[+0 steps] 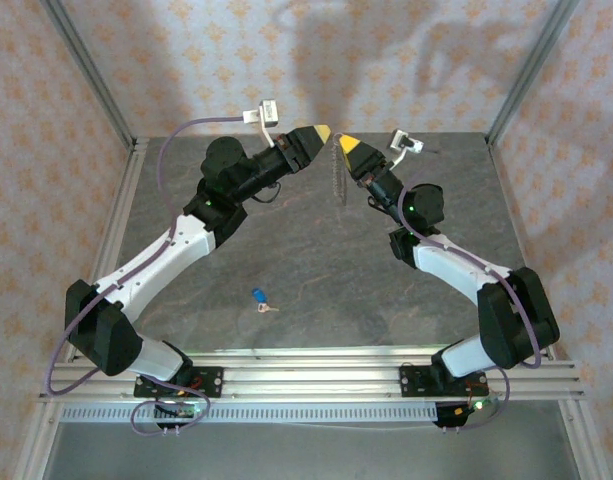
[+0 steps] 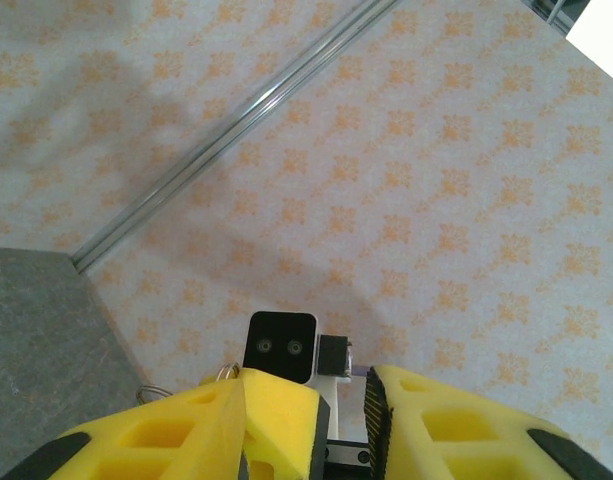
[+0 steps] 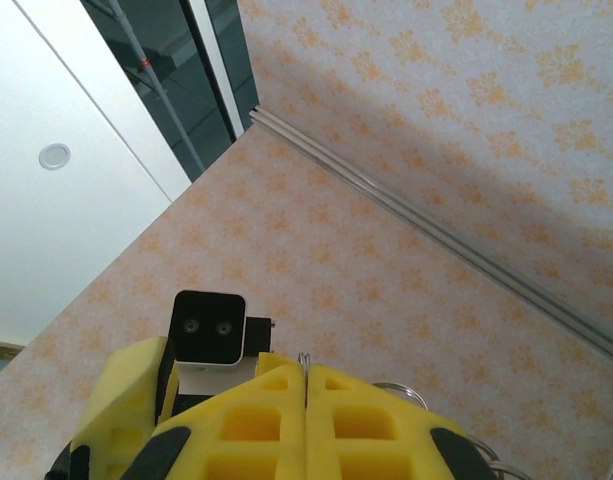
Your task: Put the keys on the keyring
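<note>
Pinching the keyring (image 1: pixel 336 178) in my closed right pincer (image 1: pixel 345 146), left pincer (image 1: pixel 323 132) agape, I leave the key (image 1: pixel 258 297) unthreaded on the surface (image 1: pixel 386 300).

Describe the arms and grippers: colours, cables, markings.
Left arm and right arm match: white link shells, black joint housings, a green LED mid-arm. Left gripper and right gripper: black bodies, yellow wedge fingers with square cut-outs, black ribbed pads. A purple-grey cable runs along each arm; a black camera sits on a white wrist bracket.

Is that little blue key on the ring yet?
Not on. The key lies on the table, apart from the keyring dangling from the right gripper.
</note>
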`<control>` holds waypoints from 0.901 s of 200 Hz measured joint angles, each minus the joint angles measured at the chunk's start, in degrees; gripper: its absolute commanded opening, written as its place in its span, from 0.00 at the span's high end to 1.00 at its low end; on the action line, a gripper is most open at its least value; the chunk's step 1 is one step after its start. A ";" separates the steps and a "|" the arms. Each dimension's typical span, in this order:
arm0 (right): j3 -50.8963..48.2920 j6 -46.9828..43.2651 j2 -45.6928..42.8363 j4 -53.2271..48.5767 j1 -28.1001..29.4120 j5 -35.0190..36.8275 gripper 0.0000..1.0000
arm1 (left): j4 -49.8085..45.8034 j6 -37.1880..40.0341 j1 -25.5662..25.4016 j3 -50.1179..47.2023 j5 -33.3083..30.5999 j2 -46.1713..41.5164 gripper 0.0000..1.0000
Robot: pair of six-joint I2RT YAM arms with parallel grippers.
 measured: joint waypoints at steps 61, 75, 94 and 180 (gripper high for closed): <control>0.00 0.04 0.00 0.52 0.00 0.00 1.00 | -0.37 1.09 -1.38 0.02 0.00 1.57 0.64; 0.00 0.07 0.00 0.55 0.00 0.00 1.00 | -0.48 1.11 -1.55 0.04 0.00 1.99 0.64; 0.00 0.22 0.00 0.52 -0.07 0.00 1.00 | -0.48 1.11 -1.55 0.11 0.00 2.32 0.64; 0.00 0.46 0.00 0.57 -0.04 -0.04 1.00 | -0.63 1.70 -1.88 1.11 -0.02 3.52 0.72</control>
